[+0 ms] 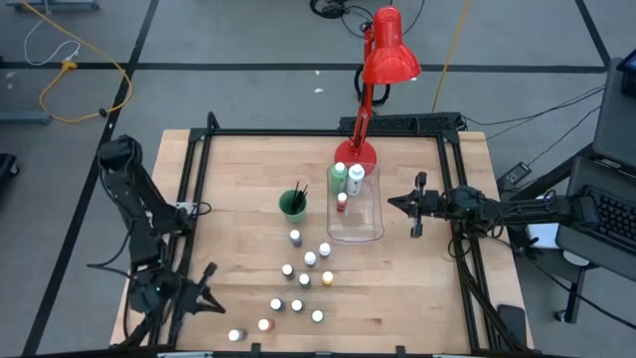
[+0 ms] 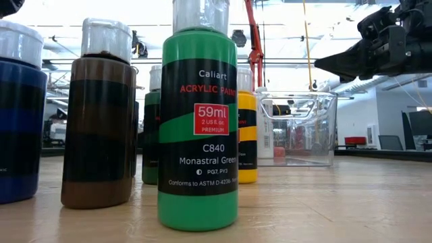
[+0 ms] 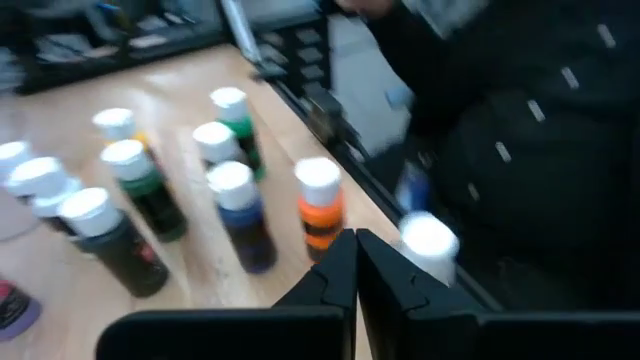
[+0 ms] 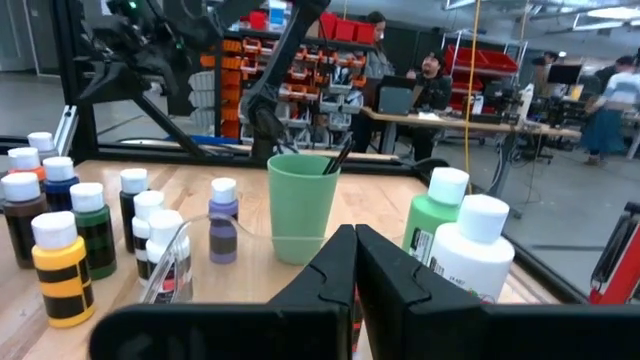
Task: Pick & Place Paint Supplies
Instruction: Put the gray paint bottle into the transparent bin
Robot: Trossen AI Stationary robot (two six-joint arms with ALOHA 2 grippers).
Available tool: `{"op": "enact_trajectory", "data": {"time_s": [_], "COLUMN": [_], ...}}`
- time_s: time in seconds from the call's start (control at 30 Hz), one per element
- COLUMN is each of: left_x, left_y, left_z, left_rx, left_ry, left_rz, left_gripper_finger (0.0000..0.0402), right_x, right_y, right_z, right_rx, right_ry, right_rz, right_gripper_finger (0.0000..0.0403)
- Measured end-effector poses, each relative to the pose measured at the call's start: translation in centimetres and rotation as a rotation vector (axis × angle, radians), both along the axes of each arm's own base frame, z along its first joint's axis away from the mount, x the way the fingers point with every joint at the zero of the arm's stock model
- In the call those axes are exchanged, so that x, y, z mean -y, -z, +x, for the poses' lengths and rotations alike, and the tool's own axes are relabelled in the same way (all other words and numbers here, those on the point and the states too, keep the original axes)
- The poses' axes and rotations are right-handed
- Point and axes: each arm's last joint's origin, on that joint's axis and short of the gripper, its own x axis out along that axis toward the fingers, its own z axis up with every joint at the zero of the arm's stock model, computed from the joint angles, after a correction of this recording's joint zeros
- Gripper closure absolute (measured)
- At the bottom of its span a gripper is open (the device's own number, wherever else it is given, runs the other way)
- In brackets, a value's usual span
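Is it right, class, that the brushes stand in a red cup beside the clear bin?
Not quite: the cup holding the brushes is green, not red, as the high view shows. It does stand beside the clear bin; the red thing nearby is the lamp.

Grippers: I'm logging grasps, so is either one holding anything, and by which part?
Nothing is held. The left gripper and the right gripper are both shut on empty air.

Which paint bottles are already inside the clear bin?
Three: the two larger bottles, light green and white, plus a small red one. They stand within the clear bin walls; the other small bottles stand on bare table.
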Motion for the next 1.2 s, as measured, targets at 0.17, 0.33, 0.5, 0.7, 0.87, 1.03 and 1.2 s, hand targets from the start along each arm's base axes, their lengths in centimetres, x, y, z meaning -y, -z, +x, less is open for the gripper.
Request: {"op": "enact_trajectory", "data": {"time_s": [0.17, 0.33, 0.5, 0.7, 0.87, 1.03, 1.2], "left_x": [-0.6, 0.0, 1.3, 2.1, 2.0, 2.0, 2.3], "left_y": [1.5, 2.4, 3.0, 3.7, 4.4, 5.1, 5.5], "left_z": [0.6, 2.0, 2.7, 2.8, 3.3, 4.3, 4.7], "left_rx": [0.009, 0.038, 0.021, -0.043, -0.074, -0.118, -0.103], "left_ry": [-0.099, -0.134, -0.015, 0.111, 0.088, 0.132, 0.201], "left_rz": [-0.089, -0.113, -0.188, -0.244, -0.241, -0.267, -0.263], "left_gripper_finger": [0.0373, 0.0316, 0.0233, 0.0147, 0.0107, 0.0092, 0.0099], "right_x": [0.0, 0.0, 0.0, 0.0, 0.0, 0.0, 0.0], "right_y": [-0.4, -0.4, -0.4, -0.6, -0.6, -0.6, -0.6], "right_z": [0.0, 0.0, 0.0, -0.1, -0.1, 0.0, 0.0], "right_rx": [0.035, 0.034, 0.038, 0.057, 0.06, 0.056, 0.055], "right_ry": [0.004, 0.005, 0.005, 0.006, 0.006, 0.006, 0.006], "right_rz": [-0.048, -0.064, -0.058, -0.066, -0.069, -0.069, -0.068], "right_gripper_finger": [0.0399, 0.0399, 0.0399, 0.0399, 0.0399, 0.0399, 0.0399]}}
